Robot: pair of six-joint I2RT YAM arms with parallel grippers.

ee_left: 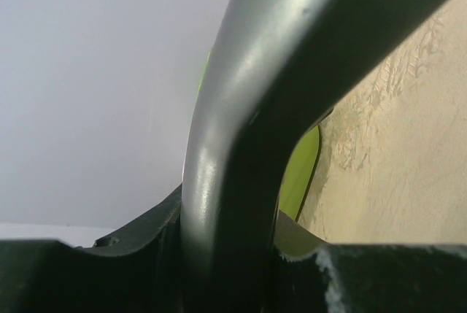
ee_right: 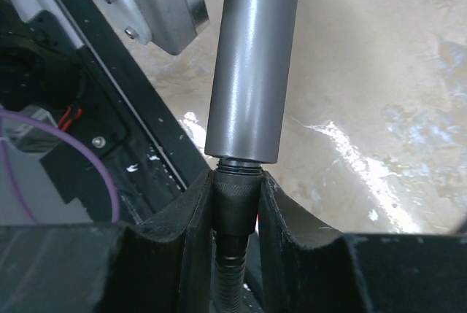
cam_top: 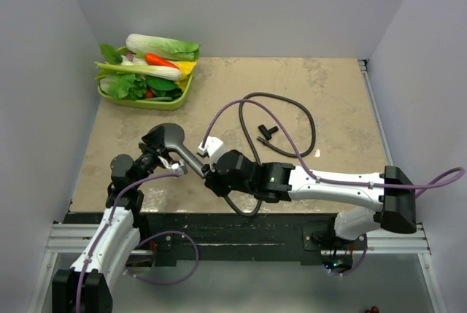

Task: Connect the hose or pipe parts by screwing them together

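You are on the screwing step: at the near left, your left gripper [cam_top: 157,157] clamps the shower head [cam_top: 166,138], your right gripper [cam_top: 210,174] pinches the hose nut [ee_right: 235,203] at the handle's end, so next you twist it straight, and the right wrist view shows that join most closely.

**far-left corner holds the greens**

a beige, mottled table [cam_top: 328,87] fills the middle of the scene, closed in by pale grey walls [cam_top: 241,6] on the left, right and far sides. in the table's far left corner sits a lime-green tray [cam_top: 164,103] heaped with vegetables. a pale cabbage [cam_top: 164,45] lies along the far side, an orange-red carrot [cam_top: 157,60] just nearer, then a long white stalk [cam_top: 146,70] with a yellow piece [cam_top: 186,68] at its right end. dark leafy greens [cam_top: 128,87] fill the near left part. silver metal rails [cam_top: 62,238] run along the table's near edge.
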